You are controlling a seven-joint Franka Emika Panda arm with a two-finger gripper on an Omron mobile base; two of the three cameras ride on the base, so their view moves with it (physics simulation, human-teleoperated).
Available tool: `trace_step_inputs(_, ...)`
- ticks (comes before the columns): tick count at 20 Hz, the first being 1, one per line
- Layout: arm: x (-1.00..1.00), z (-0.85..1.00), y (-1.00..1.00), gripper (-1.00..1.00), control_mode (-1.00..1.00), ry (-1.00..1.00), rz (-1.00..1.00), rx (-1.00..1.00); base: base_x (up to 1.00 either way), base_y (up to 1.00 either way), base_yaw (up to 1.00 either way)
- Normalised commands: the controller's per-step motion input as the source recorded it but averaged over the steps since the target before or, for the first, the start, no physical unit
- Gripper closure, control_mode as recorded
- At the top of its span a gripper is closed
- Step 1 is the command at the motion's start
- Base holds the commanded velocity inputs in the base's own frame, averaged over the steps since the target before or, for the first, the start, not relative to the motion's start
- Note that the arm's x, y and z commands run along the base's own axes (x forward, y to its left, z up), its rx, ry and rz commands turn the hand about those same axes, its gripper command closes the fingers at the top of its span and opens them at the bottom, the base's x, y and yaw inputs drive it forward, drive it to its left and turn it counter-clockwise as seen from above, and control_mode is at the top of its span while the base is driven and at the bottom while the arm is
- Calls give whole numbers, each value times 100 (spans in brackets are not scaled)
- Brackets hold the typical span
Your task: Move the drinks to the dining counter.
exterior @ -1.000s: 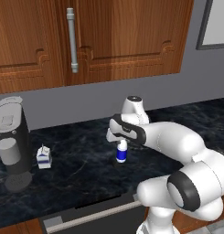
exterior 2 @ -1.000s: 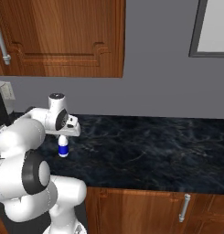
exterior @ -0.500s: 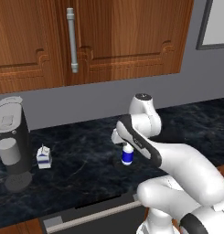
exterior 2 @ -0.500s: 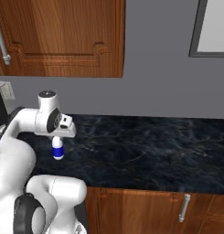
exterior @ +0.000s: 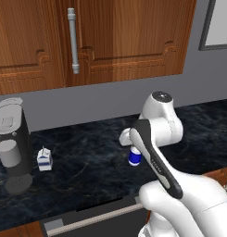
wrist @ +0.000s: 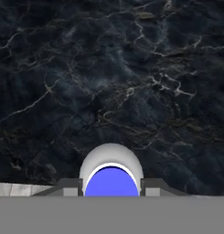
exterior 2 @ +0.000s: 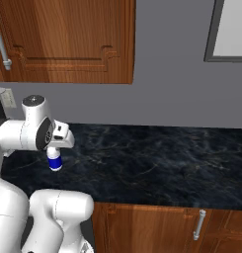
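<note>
While the arm hangs over the black marble counter (exterior: 91, 162), the items run as follows, nearest first.

Item 1. Gripper (wrist: 111, 186): jaws clamped on either side of the small white bottle (exterior: 135, 156), one finger pad (wrist: 69, 185) at each flank in the hand view. The bottle sits directly between the jaws, long axis running along the gripper's own line, blue label showing below the hand in both base views. It appears lifted clear of the counter, though the gap beneath it is hard to judge.

Item 2. Counter, front edge to middle: bare marble under the held bottle.

Item 3. Small gabled carton (exterior: 44, 159): upright, toward the counter's left end, just beside the coffee machine (exterior: 12, 143), well apart from the gripper.

Item 4. Rear edge: grey wall, wooden wall cupboards (exterior: 87, 41) above.

Judgement: this counter is under cupboards, so it is likely not the dining counter; the bottle must be carried away, kept upright in the grip. The carton remains to be fetched.
</note>
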Motion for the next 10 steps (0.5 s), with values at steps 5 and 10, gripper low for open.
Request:
trace_step_inputs(5, -52, 78, -19, 100, -100, -1, 0, 0, 0, 0, 0)
trace_step_inputs(10, -40, 58, -27, 100, -100, 0, 0, 0, 0, 0, 0)
